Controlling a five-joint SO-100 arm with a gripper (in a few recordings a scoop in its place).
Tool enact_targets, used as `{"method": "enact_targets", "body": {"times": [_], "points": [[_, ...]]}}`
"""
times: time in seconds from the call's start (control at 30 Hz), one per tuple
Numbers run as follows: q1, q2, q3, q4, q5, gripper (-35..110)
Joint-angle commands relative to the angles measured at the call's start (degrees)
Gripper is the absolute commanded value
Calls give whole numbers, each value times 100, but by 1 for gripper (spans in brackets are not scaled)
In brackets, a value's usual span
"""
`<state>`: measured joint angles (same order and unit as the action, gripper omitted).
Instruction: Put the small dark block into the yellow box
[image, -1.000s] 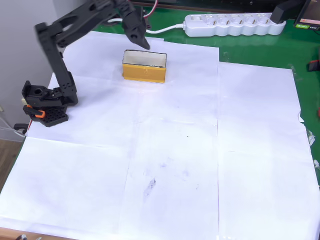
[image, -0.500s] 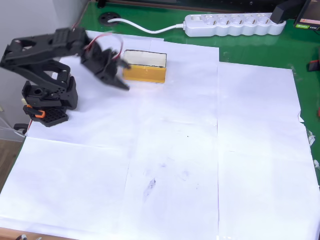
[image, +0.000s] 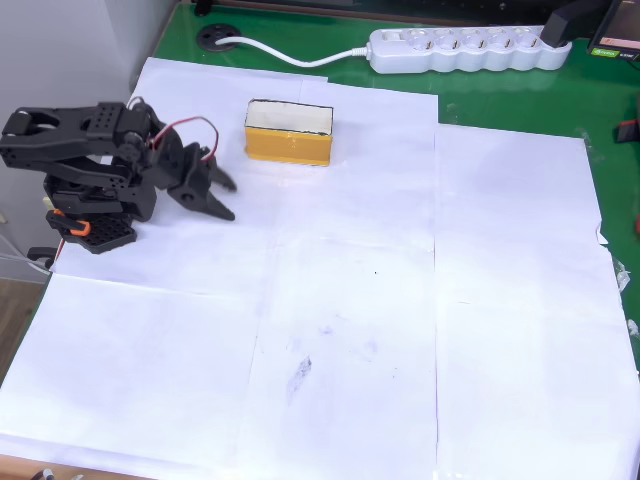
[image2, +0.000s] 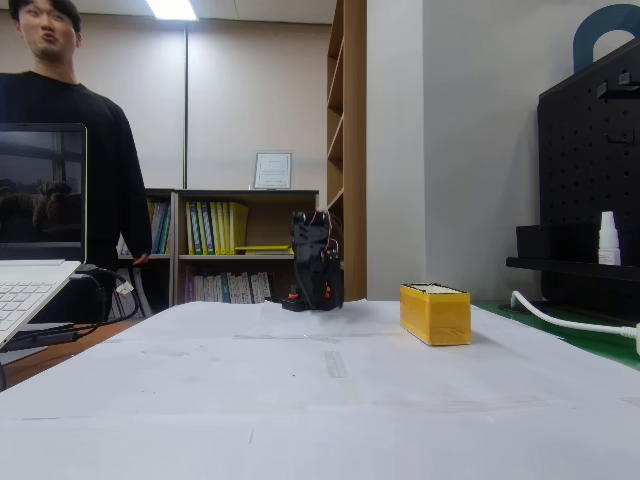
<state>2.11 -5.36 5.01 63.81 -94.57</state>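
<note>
Paper-covered bench (image: 350, 330) sat bare in front. Claw (image: 222, 197) hung folded near its base, jaws spread, holding nothing. Yellow box (image: 289, 132) sat just beyond it, up and to the right. Couldn't spot the small dark block anywhere, so any regrasp risked closing on air.

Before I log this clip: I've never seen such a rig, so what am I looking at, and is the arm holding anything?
The black machine is a small robot arm on a paper-covered table. One picture looks straight down; the other looks from table height, with a person standing behind. The gripper, its two-finger claw, is open and holds nothing. The yellow box stands apart from it, beyond the fingers. A white power strip lies on the green edge.
</note>
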Motion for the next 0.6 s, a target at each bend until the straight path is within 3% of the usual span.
{"method": "enact_targets", "body": {"times": [0.0, 0.17, 0.57], "points": [[-18, -387, 97, 650, 97, 6], [-35, -519, 97, 1512, 422, 6], [-264, -519, 97, 2101, 756, 6]]}}
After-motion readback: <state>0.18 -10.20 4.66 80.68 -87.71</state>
